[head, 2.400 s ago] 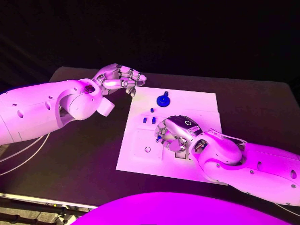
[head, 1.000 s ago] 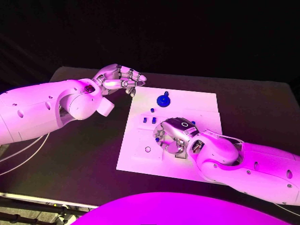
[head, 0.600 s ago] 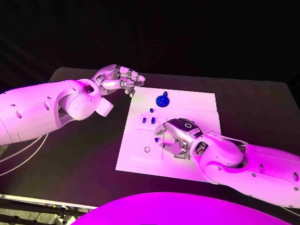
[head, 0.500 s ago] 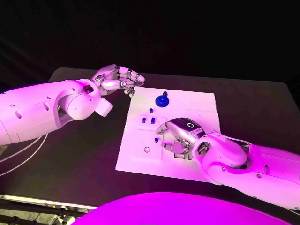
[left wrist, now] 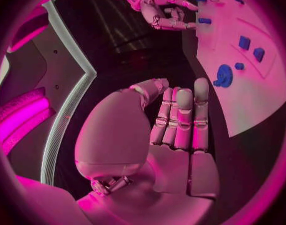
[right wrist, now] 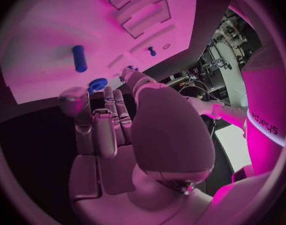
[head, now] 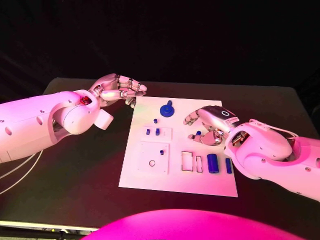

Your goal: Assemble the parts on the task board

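Task board (head: 176, 176): flat white plate, matte, with rectangular recesses, lying mid-table on the black table (head: 81, 165).

Parts, blue, smooth plastic: toothed gear-like disc (head: 167, 109) near the far edge; two small square pegs (head: 152, 132) standing in a raised block; short cylinder (head: 213, 163) lying in a slot on the near right. Several slots stand unfilled, so assembly looks partial.

Right hand (head: 212, 126): over the board's right side, fingers curled in; whether they pinch a part I cannot tell.

Left hand (head: 120, 89): off the board's far-left corner, fingers loosely bent, clear of the palm, holding nothing, probably parked clear.
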